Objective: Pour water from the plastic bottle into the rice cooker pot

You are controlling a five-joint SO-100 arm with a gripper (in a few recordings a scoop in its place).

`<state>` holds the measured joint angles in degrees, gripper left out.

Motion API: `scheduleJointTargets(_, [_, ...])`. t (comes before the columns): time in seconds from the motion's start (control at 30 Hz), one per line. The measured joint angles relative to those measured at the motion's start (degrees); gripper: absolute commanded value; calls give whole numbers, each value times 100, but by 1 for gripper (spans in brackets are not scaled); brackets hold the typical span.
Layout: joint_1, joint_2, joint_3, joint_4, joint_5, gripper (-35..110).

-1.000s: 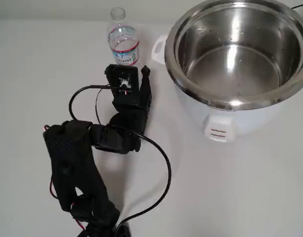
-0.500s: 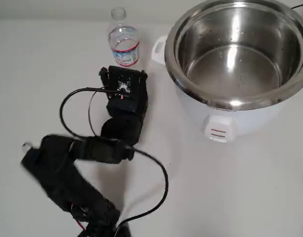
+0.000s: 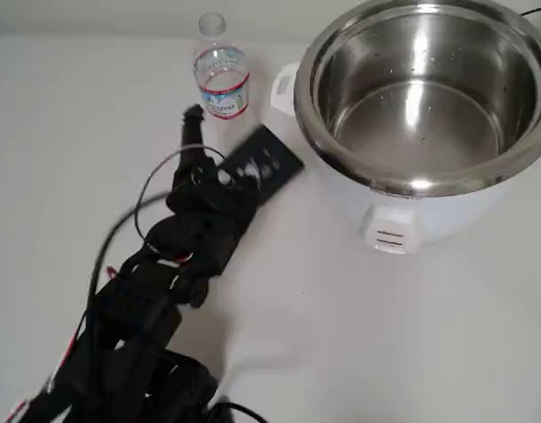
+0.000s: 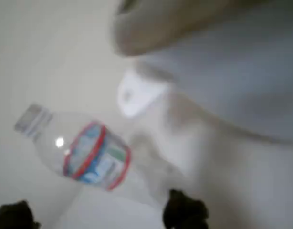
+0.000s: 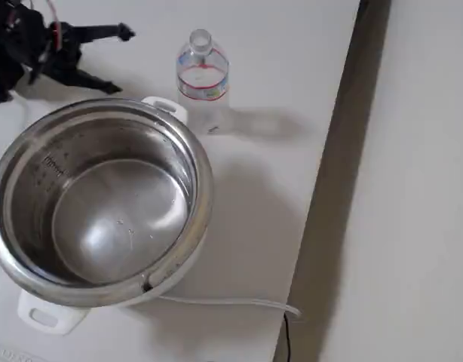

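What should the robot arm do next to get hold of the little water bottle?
Probably close in on the plastic bottle until its body sits between the fingers, then squeeze. The bottle stands upright and untouched beside the rice cooker pot. In the fixed view the gripper is open, pointing at the bottle but stopped short of it, and the wrist view shows the bottle ahead of the fingertips.

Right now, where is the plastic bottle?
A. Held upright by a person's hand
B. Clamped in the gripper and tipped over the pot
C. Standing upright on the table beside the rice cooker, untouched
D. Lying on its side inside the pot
C: the plastic bottle stands upright on the table next to the rice cooker pot, with the open gripper short of it.
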<state>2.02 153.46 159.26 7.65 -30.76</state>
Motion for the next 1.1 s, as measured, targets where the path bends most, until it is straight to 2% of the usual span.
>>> scheduleJointTargets(0.23, [264,2101,422,2777,1459,15])
scheduleJointTargets(0.5, [501,3313,949,4825,2408,4])
scheduleJointTargets(0.73, [659,3419,1239,5520,2777,0])
scheduleJointTargets(1.1, [756,3437,1327,5678,2777,1])
